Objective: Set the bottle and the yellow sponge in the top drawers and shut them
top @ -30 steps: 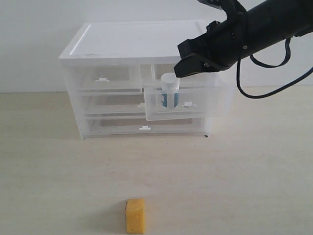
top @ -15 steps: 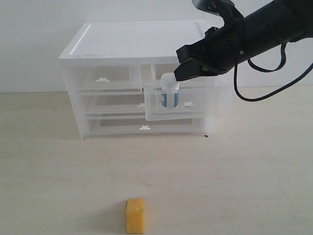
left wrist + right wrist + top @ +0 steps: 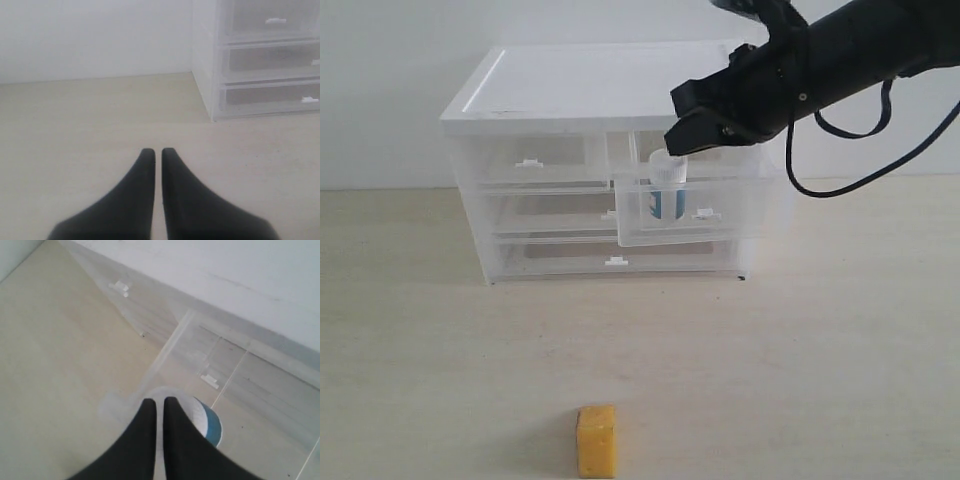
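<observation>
The white bottle (image 3: 668,186) with its teal-blue label stands upright in the top right drawer (image 3: 730,228), which is pulled out. My right gripper (image 3: 678,140) hovers just above the bottle's cap (image 3: 199,414), shut and holding nothing; in the right wrist view its fingertips (image 3: 160,401) cover part of the cap. The top left drawer (image 3: 530,160) is pushed in. The yellow sponge (image 3: 597,440) stands on the table near the front edge. My left gripper (image 3: 158,151) is shut and empty over bare table, to the left of the cabinet.
The white drawer cabinet (image 3: 590,95) stands at the back of the table, with two full-width drawers (image 3: 560,258) pushed in below the top pair. It also shows in the left wrist view (image 3: 270,60). Pale tabletop lies between the cabinet and the sponge.
My right gripper has shifted a little to the left over the bottle. The bottle, the open drawer and the sponge have not moved.
</observation>
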Tool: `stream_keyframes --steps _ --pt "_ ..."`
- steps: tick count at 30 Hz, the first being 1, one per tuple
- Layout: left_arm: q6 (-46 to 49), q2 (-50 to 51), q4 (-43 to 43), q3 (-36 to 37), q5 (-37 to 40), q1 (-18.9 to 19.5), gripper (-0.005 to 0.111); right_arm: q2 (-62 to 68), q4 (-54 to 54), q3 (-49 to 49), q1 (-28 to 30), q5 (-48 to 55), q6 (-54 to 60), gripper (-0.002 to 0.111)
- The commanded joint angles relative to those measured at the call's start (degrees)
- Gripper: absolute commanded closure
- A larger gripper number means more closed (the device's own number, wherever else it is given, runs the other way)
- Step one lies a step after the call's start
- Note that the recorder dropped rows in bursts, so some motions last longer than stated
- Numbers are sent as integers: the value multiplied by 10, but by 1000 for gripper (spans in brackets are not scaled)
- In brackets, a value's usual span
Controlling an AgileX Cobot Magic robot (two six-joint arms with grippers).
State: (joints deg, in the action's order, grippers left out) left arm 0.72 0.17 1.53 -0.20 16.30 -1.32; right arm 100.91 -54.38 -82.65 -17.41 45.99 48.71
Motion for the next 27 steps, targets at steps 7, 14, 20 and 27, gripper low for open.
stream_keyframes --steps 7,14,20,27 --pt "2 -2 -4 2 -4 1 103 6 21 -3 -15 -25 10 107" --pt "2 -2 -4 2 -4 1 103 2 93 -3 -9 -48 -26 107" --pt "2 -2 -4 2 -4 1 103 2 102 -3 28 -40 -36 107" --pt "2 -2 -4 2 -4 1 103 -11 102 -3 66 -45 -39 107"
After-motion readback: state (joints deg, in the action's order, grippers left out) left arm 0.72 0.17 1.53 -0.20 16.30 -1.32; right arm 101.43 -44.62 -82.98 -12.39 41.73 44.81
